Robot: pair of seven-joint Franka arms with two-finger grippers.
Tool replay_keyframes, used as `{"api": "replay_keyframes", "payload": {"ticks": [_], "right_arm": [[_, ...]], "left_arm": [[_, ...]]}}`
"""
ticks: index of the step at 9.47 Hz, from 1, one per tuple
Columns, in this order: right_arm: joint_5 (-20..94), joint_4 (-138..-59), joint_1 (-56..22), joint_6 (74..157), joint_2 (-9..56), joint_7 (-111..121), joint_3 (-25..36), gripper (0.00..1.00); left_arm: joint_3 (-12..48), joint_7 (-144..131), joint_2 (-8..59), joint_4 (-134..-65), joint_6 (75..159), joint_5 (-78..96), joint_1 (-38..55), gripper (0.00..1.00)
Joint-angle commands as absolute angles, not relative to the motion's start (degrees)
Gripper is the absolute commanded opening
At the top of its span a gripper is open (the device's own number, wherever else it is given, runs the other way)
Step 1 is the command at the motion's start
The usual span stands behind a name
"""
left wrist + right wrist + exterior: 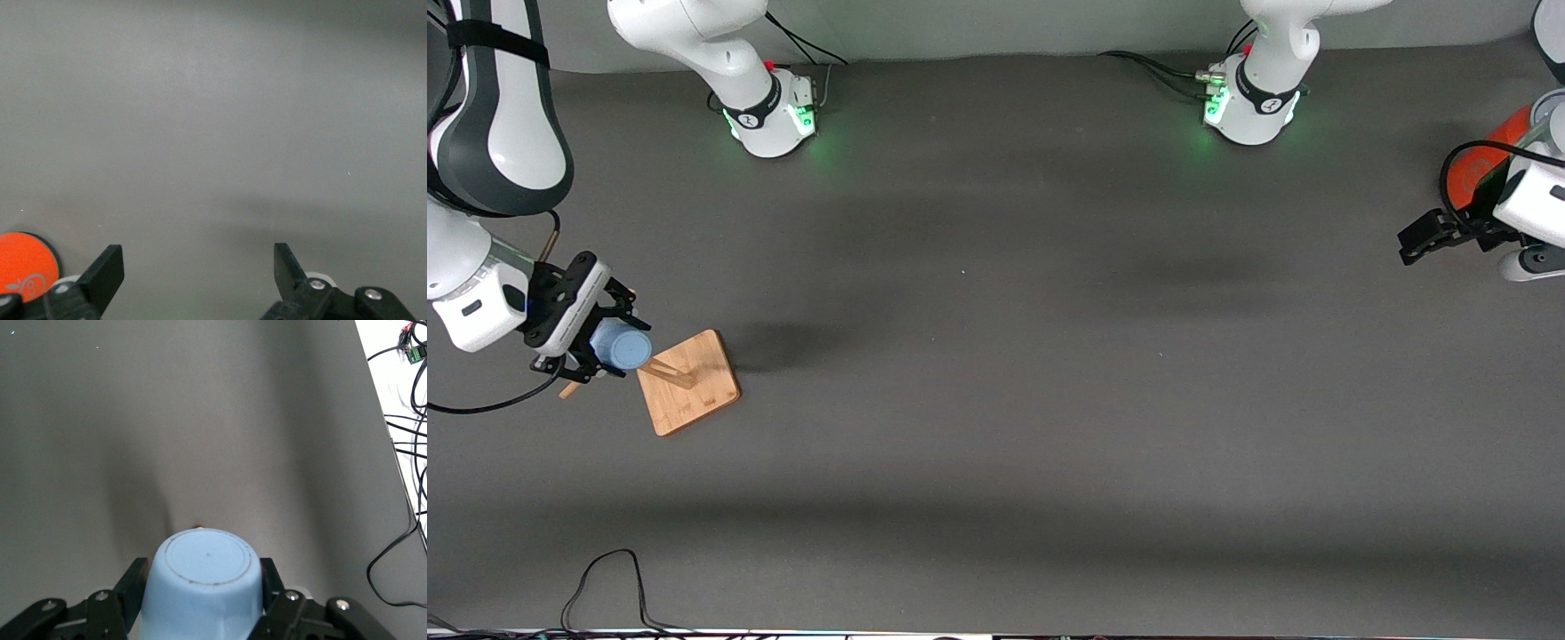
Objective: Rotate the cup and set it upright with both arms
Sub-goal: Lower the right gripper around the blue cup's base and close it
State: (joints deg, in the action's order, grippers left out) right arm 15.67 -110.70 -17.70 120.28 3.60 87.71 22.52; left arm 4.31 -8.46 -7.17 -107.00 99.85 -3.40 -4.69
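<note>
My right gripper [609,347] is shut on the small light-blue cup [621,345] and holds it on its side, in the air at the right arm's end of the table, beside the wooden stand. In the right wrist view the cup [207,587] fills the space between the black fingers [133,581], with its closed base [208,557] pointing away from the wrist. My left gripper [1423,238] is open and empty at the left arm's end of the table, over bare mat; its two fingertips [107,265] stand wide apart in the left wrist view.
A square wooden base [690,382] with an upright peg [671,372] stands by the held cup. A large orange cylinder [1489,158] stands by the left gripper and also shows in the left wrist view [25,264]. A black cable [605,582] loops at the near edge.
</note>
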Motion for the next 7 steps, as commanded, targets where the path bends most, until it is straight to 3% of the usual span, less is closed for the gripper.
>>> {"api": "replay_keyframes", "payload": {"ticks": [1, 2, 7], "right_arm": [[17.40, -110.39, -18.11, 119.36, 3.43, 88.59, 22.94, 0.14], [19.06, -110.04, -18.11, 118.40, 3.43, 88.59, 23.03, 0.00], [19.60, -104.16, -18.11, 111.46, 3.51, 83.59, 22.94, 0.00]], "left_arm": [[4.31, -8.17, -8.09, -108.11, 100.81, -3.69, -4.83, 1.00], [4.31, -8.17, -8.09, -108.11, 100.64, -3.78, -4.83, 1.00], [4.31, -8.17, -8.17, -108.11, 100.63, -3.69, -4.83, 1.00]]}}
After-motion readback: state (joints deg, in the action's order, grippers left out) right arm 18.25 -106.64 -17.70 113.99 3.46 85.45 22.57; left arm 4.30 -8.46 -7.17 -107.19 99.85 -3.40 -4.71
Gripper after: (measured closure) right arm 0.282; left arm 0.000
